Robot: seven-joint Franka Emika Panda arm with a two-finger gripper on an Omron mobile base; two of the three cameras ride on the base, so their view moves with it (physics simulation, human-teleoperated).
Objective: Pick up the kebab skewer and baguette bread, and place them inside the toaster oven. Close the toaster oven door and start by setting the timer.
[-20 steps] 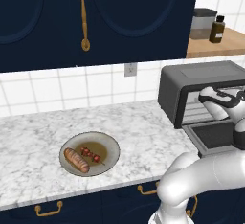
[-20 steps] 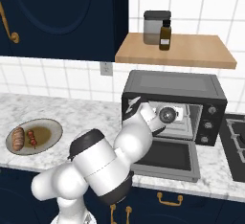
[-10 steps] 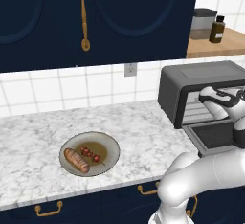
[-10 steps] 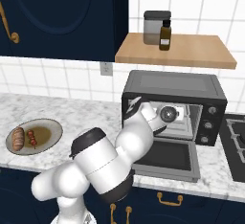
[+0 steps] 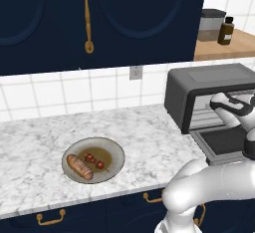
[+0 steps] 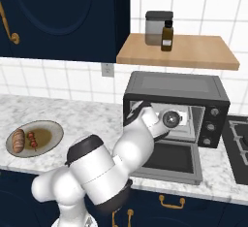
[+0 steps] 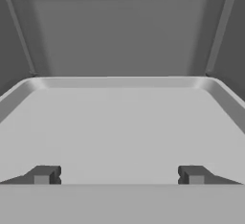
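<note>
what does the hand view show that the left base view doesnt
Hand view: the bare tray inside the toaster oven seen close, with the gripper open over it.

Left base view: the kebab skewer and baguette bread lying side by side on a plate on the counter, and the lowered toaster oven door.

Shared: the toaster oven, with neither food item inside.

We see a golden-brown baguette bread (image 5: 79, 167) and a red-and-dark-chunked kebab skewer (image 5: 94, 161) on a grey plate (image 5: 115, 153). The white, grey-veined marble counter (image 5: 35, 142) carries a dark grey toaster oven (image 6: 175, 86) under a wooden shelf.
</note>
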